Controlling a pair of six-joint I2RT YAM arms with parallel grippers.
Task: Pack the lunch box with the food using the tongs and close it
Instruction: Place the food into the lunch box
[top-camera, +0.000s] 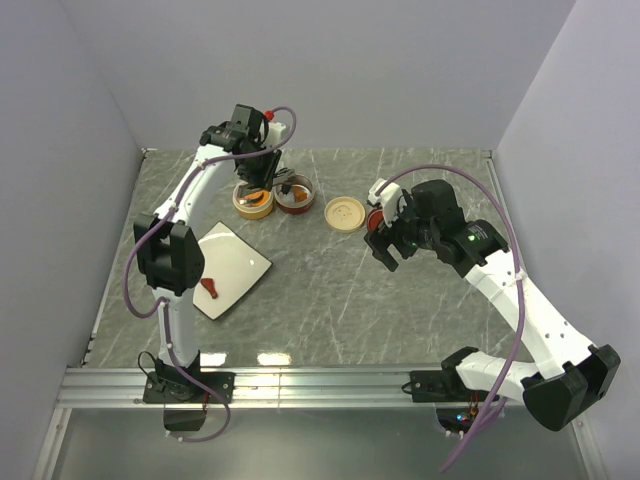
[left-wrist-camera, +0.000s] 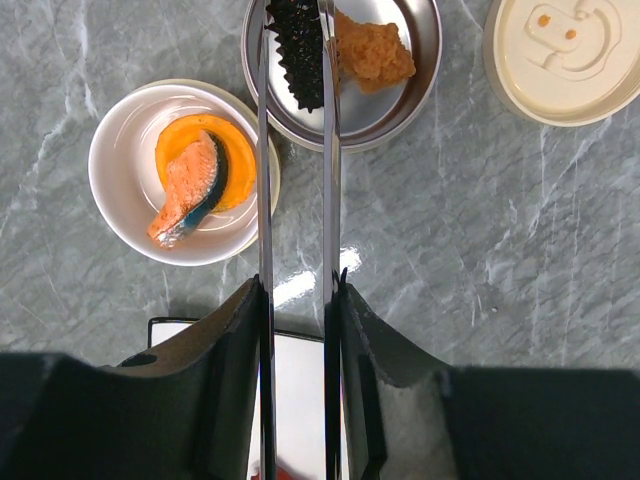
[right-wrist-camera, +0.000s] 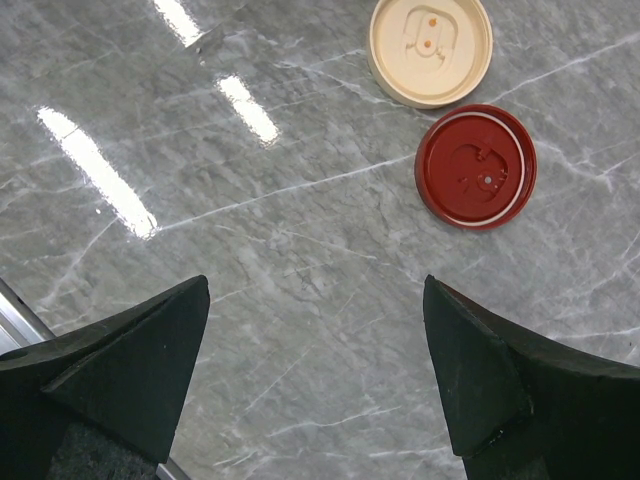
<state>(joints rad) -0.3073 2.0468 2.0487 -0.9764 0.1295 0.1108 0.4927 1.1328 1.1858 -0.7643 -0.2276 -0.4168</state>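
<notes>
My left gripper (left-wrist-camera: 297, 290) is shut on the silver tongs (left-wrist-camera: 329, 190), whose two arms reach over the steel-lined dark red tub (left-wrist-camera: 425, 60). A dark spiky oblong (left-wrist-camera: 298, 55) lies in that tub between the tong arms, beside a brown-orange piece (left-wrist-camera: 373, 52). The cream tub (left-wrist-camera: 115, 165) holds an orange piece (left-wrist-camera: 238, 160) and a pink slice (left-wrist-camera: 185, 190). An orange-red wedge (top-camera: 210, 287) lies on the white plate (top-camera: 240, 262). My right gripper (right-wrist-camera: 315, 300) hangs open over bare table, short of the cream lid (right-wrist-camera: 430, 50) and the red lid (right-wrist-camera: 475, 167).
Both tubs (top-camera: 252, 200) (top-camera: 294, 194) stand at the back of the marble table, with the two lids to their right. The plate lies near the left arm. Grey walls close in the back and sides, and a metal rail (top-camera: 320, 385) runs along the near edge.
</notes>
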